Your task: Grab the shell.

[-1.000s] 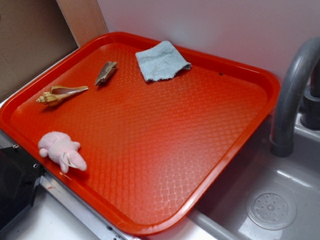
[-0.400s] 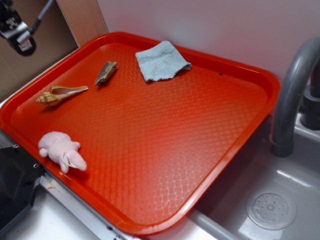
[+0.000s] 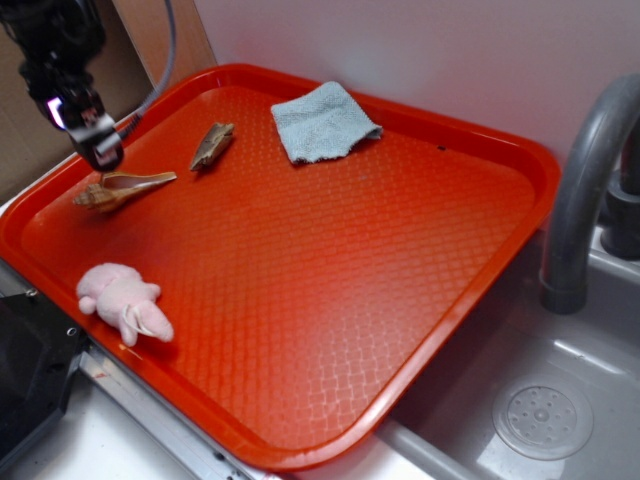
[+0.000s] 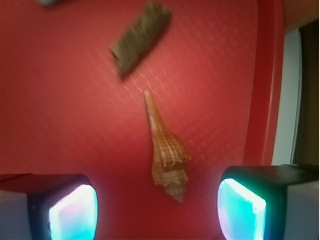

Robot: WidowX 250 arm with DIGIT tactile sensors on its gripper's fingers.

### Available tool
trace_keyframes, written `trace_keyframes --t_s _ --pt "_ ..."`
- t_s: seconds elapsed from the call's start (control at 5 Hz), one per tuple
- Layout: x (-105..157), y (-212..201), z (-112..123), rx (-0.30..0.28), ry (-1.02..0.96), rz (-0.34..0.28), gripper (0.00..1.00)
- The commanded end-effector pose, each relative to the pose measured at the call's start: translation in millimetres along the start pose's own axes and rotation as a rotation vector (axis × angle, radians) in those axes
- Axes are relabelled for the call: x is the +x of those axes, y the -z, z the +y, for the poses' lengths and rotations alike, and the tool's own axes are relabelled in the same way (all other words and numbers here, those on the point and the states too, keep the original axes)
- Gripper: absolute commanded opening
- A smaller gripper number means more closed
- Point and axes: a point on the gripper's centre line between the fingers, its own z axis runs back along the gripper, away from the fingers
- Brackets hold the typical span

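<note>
Red plastic fills the exterior view: the tray point(image 3: 300, 300) with its waffled floor sits beside a grey sink point(image 3: 560, 400), and the shell point(image 3: 122, 188) lies toward nine o'clock on it, near the left rim, spiral tip pointing outward and tail pointing inward. My gripper point(image 3: 97, 150) hangs just above and slightly behind the shell, apart from it; from here I cannot tell how wide it stands. A darker brown piece point(image 3: 212, 145) lies near the shell toward one o'clock, a blue-grey cloth point(image 3: 322, 122) rests at the tray's twelve o'clock, and a pink plush toy point(image 3: 122, 302) sits toward seven o'clock, well apart. In the wrist view the shell point(image 4: 164, 150) runs nearly upright, tail at twelve o'clock, ridged spiral at six, with the brown piece point(image 4: 140, 39) blurred beyond the tail. My two fingertips point(image 4: 75, 212) glow pale at the lower corners, spread wide with nothing between them, and the shell's swollen body lies between their lines, closer to the right one. I judge the shell light, rigid and brittle, its tail likely to snap and its glossy curves apt to slip. The widest ridged body looks like the best place to grip, across its width, gently.
</note>
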Motion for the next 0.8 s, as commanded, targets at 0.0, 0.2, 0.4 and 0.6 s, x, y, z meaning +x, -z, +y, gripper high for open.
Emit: trace_keyframes --t_s 0.0,0.2,0.4,0.6 --pt "-2 43 18 0.066 0.001 0.102 1.0" --pt "-7 58 27 0.089 -0.012 0.147 1.0" --pt "-9 64 27 0.096 -0.004 0.172 1.0" --pt "-8 65 23 0.096 0.014 0.171 0.0"
